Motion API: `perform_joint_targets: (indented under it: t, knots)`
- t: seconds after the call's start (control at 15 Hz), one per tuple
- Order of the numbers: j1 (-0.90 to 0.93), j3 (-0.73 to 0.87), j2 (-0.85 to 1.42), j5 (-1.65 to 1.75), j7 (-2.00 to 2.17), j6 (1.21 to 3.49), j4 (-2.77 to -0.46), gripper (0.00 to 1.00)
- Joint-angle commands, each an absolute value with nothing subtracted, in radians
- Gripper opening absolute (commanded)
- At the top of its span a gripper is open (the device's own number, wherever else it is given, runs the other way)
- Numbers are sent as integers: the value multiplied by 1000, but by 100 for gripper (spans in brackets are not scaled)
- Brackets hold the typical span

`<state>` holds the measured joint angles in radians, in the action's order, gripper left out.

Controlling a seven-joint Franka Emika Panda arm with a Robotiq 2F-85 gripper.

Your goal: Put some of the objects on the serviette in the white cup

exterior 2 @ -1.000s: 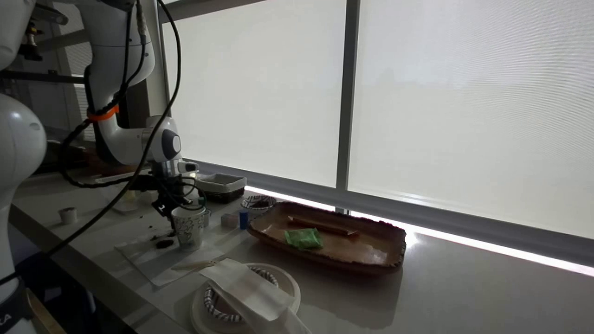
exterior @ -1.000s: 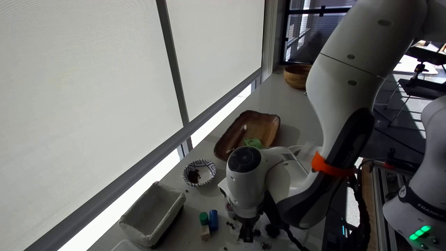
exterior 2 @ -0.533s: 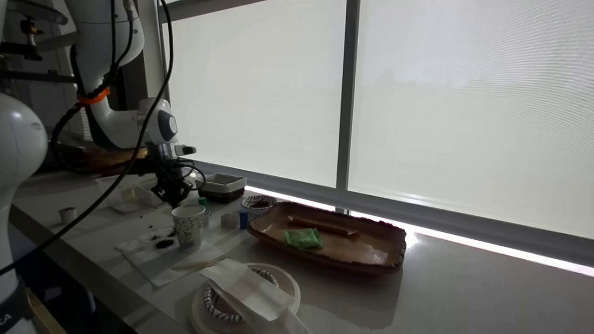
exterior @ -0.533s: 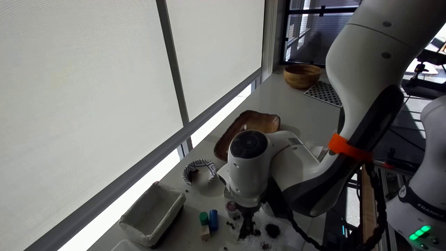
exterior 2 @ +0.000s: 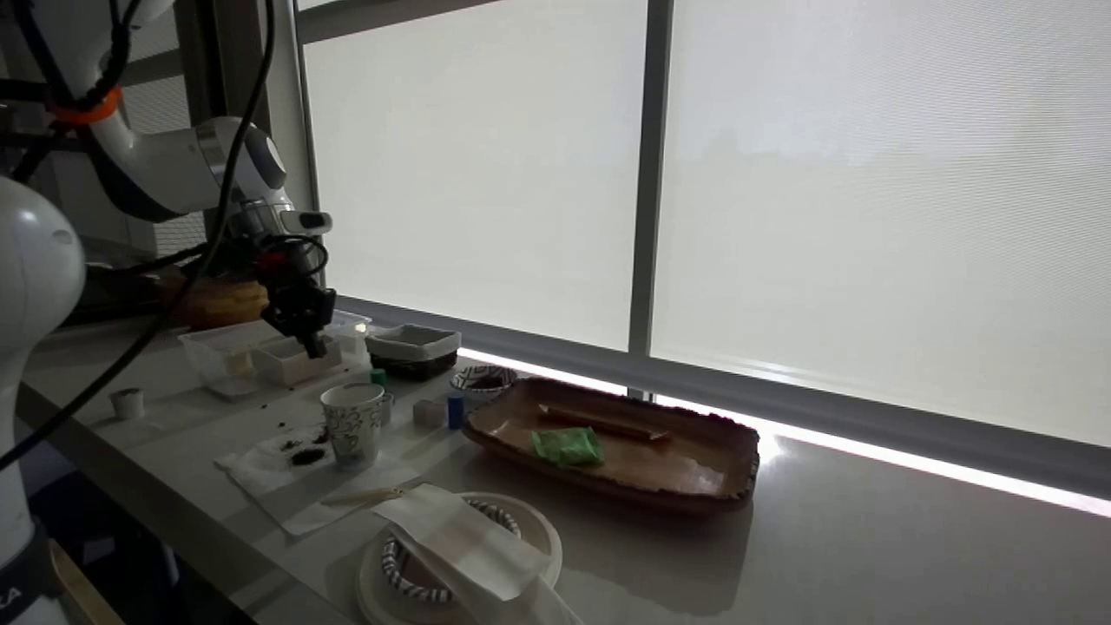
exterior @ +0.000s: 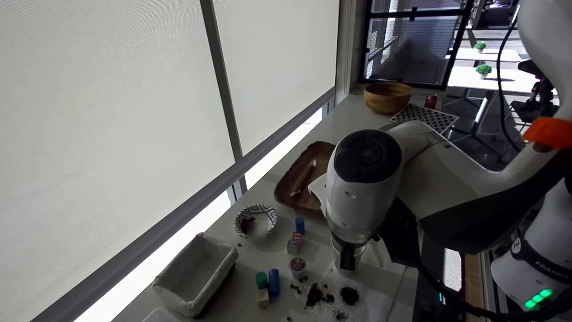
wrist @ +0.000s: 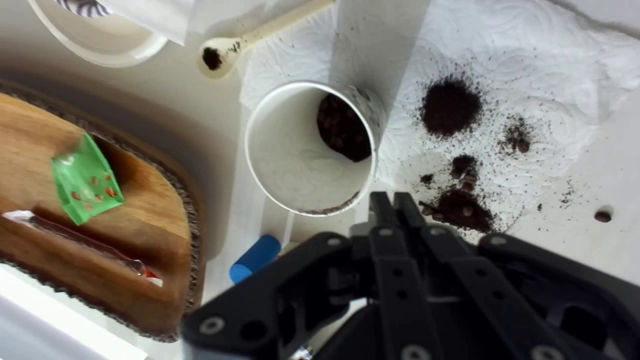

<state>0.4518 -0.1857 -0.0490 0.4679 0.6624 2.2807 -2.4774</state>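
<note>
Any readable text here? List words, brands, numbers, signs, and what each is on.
"FRANKA": black band on the robot base.
Beside it, a round emblem: too small.
Band lettering: cut off by the frame edge.
Too small or blurred: pod lid, small boxes, red can.
Nothing else legible.

"Where does each view look from?"

"In an exterior view, from high up, down along the bench [exterior: 357, 118], with the lined bin [exterior: 194, 268] in the foreground. In an exterior view, from lower, slanting back along it, so the tray [exterior 2: 677, 469] comes before the lined bin and the blinds [exterior 2: 885, 217] fill the upper right."

"And the wrist view?"

"Closest of all: steeply down past the hand [wrist: 394, 200], onto the white cup [wrist: 300, 150]."

"What do they share?"

"All three catch the white cup and at least part of the tray."
</note>
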Motion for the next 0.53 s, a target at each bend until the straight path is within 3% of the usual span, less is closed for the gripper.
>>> perform_joint_targets:
  t: [0.0,0.47]
  knots:
    - [389,-268,-179,462,734,2241,-2571,1]
    - [256,-266,-192,489,669,2447,-2665,1]
